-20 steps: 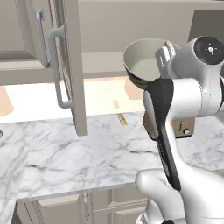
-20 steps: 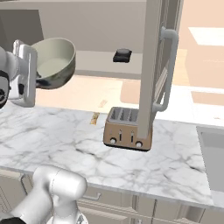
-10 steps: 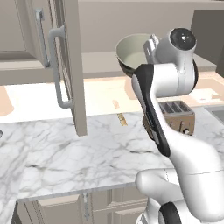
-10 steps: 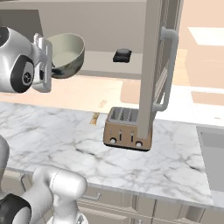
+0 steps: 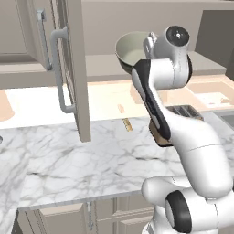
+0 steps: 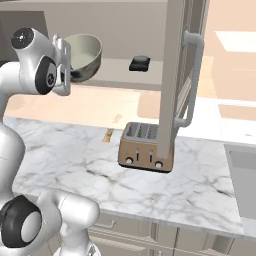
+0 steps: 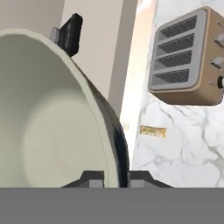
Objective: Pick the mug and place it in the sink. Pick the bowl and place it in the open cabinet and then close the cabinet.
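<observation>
Over the last second the arm has swung the bowl (image 5: 131, 50) up and inward toward the open cabinet (image 6: 172, 75), so it now hangs level with the inner shelf (image 6: 125, 70), which suggests the placing step is near. The gripper (image 7: 116, 178) is narrowed onto the bowl's rim, 1 fingertip on each side of the wall. The bowl is tipped on edge, high above the marble surface (image 6: 80, 160) and the toaster (image 6: 145, 147).

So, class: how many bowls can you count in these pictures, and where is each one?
1. The bowl is held up at the gripper, in front of the open cabinet, above the counter. Others may be hidden behind the arm.
</observation>
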Tool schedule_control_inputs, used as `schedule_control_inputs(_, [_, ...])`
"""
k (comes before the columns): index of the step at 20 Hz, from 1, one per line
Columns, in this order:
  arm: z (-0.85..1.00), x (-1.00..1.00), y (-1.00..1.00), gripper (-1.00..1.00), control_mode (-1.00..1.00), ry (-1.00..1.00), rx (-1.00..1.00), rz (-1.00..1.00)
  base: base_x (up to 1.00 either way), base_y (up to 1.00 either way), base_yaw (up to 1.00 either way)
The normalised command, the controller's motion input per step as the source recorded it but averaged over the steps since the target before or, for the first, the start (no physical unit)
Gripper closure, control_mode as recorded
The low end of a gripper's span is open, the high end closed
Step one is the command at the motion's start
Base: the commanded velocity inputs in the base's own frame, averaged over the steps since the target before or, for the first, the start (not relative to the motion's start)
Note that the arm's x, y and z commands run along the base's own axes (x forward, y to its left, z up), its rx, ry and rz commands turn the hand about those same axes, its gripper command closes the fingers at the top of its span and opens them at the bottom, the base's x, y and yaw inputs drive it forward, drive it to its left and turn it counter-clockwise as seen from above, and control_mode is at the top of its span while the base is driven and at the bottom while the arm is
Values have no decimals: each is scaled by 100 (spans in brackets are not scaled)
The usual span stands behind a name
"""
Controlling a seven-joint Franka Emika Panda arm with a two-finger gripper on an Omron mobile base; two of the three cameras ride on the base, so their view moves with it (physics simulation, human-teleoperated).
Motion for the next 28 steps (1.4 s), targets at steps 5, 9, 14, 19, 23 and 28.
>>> schedule_control_inputs(5, [0,60,5,100,-100,0,0,1,0,0,0])
schedule_control_inputs(9, [0,57,9,100,-100,0,0,0,0,0,0])
schedule_control_inputs(14, [0,52,11,100,-100,1,0,0,0,0,0])
schedule_control_inputs(19, [0,40,25,100,-100,0,0,0,0,0,0])
schedule_control_inputs(23, [0,4,19,100,-100,0,0,0,0,0,0])
schedule_control_inputs(28, [-8,0,2,100,-100,5,0,0,0,0,0])
